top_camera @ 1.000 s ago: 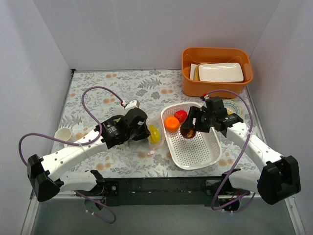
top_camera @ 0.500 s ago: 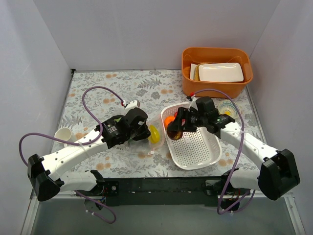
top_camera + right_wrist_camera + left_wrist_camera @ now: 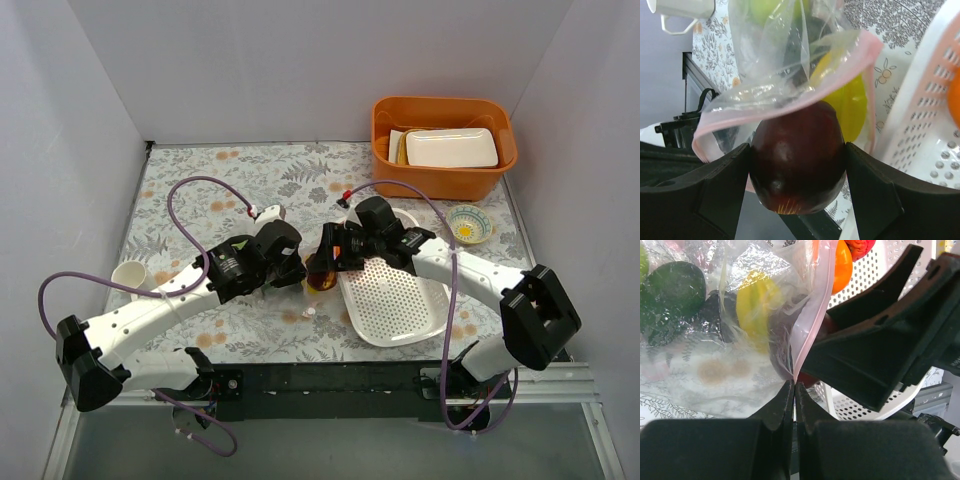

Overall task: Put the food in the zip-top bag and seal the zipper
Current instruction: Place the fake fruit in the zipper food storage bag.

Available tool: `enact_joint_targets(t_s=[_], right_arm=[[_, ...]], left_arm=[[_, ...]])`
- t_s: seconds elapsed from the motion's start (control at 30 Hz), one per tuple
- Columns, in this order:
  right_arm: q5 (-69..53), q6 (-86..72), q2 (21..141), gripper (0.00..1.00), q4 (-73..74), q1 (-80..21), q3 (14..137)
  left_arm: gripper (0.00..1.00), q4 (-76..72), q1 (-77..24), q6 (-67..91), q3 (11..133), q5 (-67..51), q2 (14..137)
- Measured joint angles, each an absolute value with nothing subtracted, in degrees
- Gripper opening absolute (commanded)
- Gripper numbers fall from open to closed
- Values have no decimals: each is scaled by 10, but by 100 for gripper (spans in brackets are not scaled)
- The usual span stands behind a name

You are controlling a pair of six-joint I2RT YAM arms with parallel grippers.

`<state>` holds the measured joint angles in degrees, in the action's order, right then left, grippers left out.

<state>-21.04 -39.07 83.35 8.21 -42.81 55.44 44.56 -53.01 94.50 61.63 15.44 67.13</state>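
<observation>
Walls (image 3: 300, 70): white | table (image 3: 225, 185): floral-patterned | orange bin (image 3: 440, 184): far-right corner

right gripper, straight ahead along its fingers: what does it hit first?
The right gripper carries a dark plum in front, so that leads: it sits at the zip-top bag mouth, under the pink zipper. Beyond, probably the yellow-green fruit inside; depth unclear.

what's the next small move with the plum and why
Probably ease the plum a little further through the pink zipper rim, then release: it sits only at the mouth of the zip-top bag, held open by the left jaws.
</observation>
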Motion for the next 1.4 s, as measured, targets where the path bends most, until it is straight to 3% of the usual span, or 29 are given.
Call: enact_joint_targets(t_s=[0.37, 0.57, 0.73, 0.9, 1.1, 1.13, 1.4], right_arm=[[-212, -429, 867, 54, 18, -448, 568], [-216, -449, 874, 60, -20, -460, 568], [-227, -455, 894, 68, -36, -466, 568], [-239, -457, 917, 82, -34, -474, 576], [-241, -449, 924, 93, -27, -478, 590], [-239, -446, 924, 98, -22, -478, 594], [-191, -416, 896, 98, 34, -478, 617]], left_arm=[[0, 459, -530, 948, 621, 171, 642], [0, 463, -530, 952, 627, 179, 634], [0, 465, -530, 954, 627, 189, 625], [0, 468, -529, 954, 627, 198, 617], [0, 470, -529, 958, 631, 206, 613], [0, 470, -529, 960, 631, 207, 613], [0, 478, -529, 967, 633, 220, 598]])
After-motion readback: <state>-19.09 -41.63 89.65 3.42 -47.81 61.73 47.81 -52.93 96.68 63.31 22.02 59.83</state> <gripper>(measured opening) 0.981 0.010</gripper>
